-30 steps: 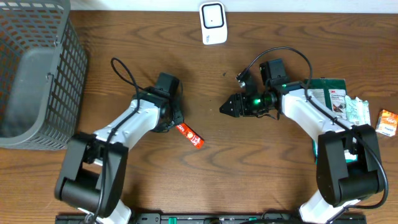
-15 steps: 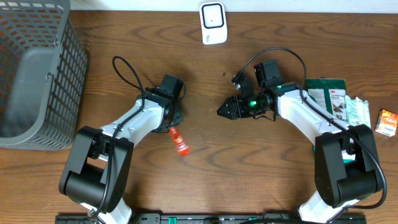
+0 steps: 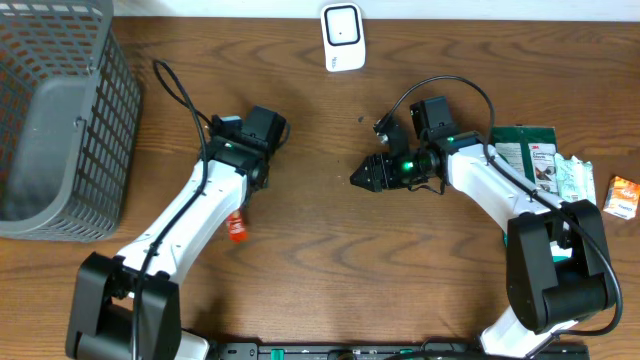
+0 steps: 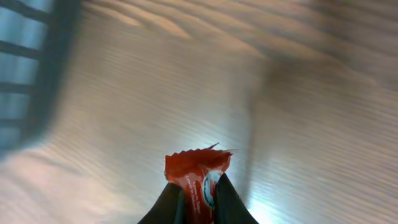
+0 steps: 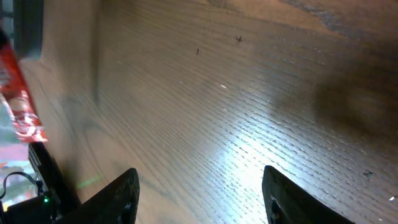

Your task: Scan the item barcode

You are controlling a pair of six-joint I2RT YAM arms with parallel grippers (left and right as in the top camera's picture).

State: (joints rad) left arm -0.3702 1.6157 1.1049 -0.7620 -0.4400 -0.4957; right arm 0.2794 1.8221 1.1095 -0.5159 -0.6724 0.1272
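A small red snack packet [image 3: 237, 226] shows just under my left arm, left of the table's middle. In the left wrist view, which is blurred by motion, the packet [image 4: 196, 169] sticks out from between the two dark fingertips, and my left gripper [image 4: 198, 200] is shut on its lower end. My right gripper [image 3: 363, 177] points left over the middle of the table. Its fingers [image 5: 118, 196] stand wide apart, so the right gripper [image 5: 199, 190] is open with only bare wood between them. The red packet [image 5: 18, 93] shows at the left edge of the right wrist view.
A grey mesh basket [image 3: 60, 110] fills the far left. A white device [image 3: 342, 37] stands at the back edge. A green pack [image 3: 530, 155], a pale wrapper [image 3: 572, 180] and a small orange pack [image 3: 624, 195] lie at the right.
My left arm has swung the red packet a little to the left, and the jaws have closed tight on it. The right arm has barely moved.
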